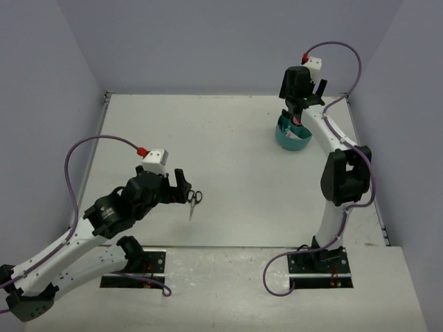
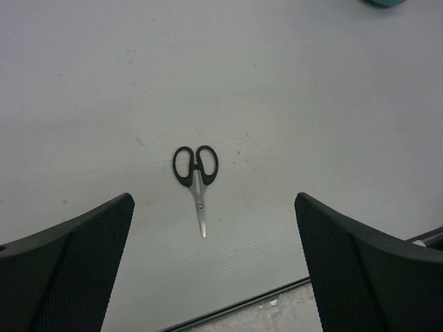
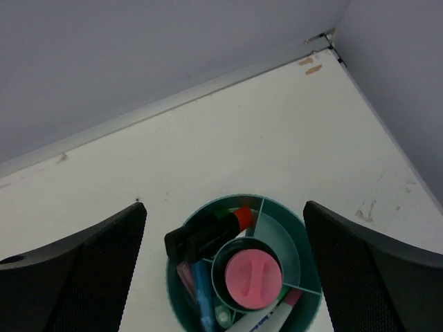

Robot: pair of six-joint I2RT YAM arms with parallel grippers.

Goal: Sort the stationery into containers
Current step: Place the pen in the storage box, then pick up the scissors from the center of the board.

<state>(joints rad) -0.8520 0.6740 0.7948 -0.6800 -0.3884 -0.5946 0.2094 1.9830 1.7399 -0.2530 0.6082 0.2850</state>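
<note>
The black-handled scissors [image 1: 194,200] lie flat on the table, blades shut and pointing to the near edge. In the left wrist view the scissors [image 2: 196,176] lie just ahead of my left gripper [image 2: 213,204], which is open and empty above them. My left gripper [image 1: 181,187] sits just left of them. The round teal organizer [image 1: 293,138] stands at the far right. My right gripper [image 1: 296,114] hovers open and empty above the organizer [image 3: 280,232]. It holds a pink-capped glue stick [image 3: 254,275] in the centre cup, an orange highlighter [image 3: 208,235], a blue pen [image 3: 202,290] and a white marker [image 3: 266,319].
The table's near edge [image 2: 235,304] runs just below the scissors. Grey walls close the table at the back and on both sides. A corner of the teal organizer [image 2: 384,2] shows at the top of the left wrist view.
</note>
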